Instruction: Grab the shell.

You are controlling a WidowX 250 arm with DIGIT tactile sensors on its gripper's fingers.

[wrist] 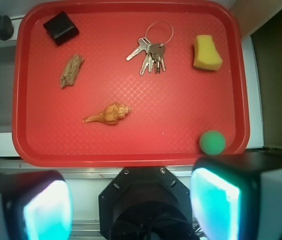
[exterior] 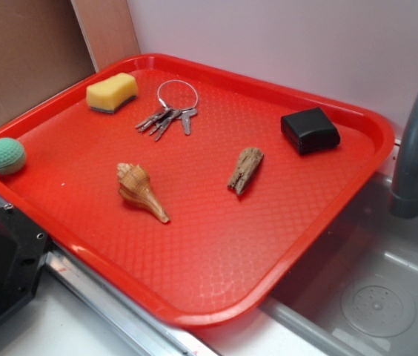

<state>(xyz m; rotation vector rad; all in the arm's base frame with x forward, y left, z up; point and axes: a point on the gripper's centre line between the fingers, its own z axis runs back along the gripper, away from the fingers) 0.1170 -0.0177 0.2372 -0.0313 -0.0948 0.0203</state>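
Note:
The shell [exterior: 141, 190], a tan-and-cream spiral conch with a pointed tail, lies on its side near the middle of the red tray [exterior: 216, 274]. From the wrist camera the shell [wrist: 108, 114] appears left of centre on the tray [wrist: 21, 125], its tail pointing left. My gripper [wrist: 131, 205] hangs high above the tray's near edge, well away from the shell. It is open, its two cyan pads [wrist: 48, 210] wide apart with nothing between them. The exterior view does not show the gripper.
On the tray also lie a brown wood piece [exterior: 245, 169], a bunch of keys [exterior: 169, 115], a yellow sponge [exterior: 111, 92], a black box [exterior: 310, 130] and a green ball [exterior: 6, 156]. A grey faucet [exterior: 416, 148] and sink [exterior: 376, 297] stand at the right. The robot base [wrist: 143, 200] sits below the gripper.

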